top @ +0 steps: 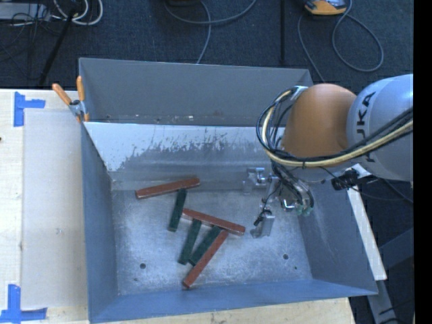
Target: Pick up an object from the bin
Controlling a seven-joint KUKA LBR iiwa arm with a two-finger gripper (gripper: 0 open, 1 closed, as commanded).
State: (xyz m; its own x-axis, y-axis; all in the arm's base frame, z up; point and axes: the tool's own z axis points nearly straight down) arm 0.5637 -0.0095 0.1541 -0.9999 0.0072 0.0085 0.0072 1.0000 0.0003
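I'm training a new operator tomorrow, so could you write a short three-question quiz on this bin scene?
1. True or false: in the camera view, the hand is left of the heap of sticks.
2. How many brown sticks lie in the bin? A two, B three, C six.
3. Fill in: the stick end nearest the hand is coloured ___.
Key: 1 false; 2 B; 3 brown.
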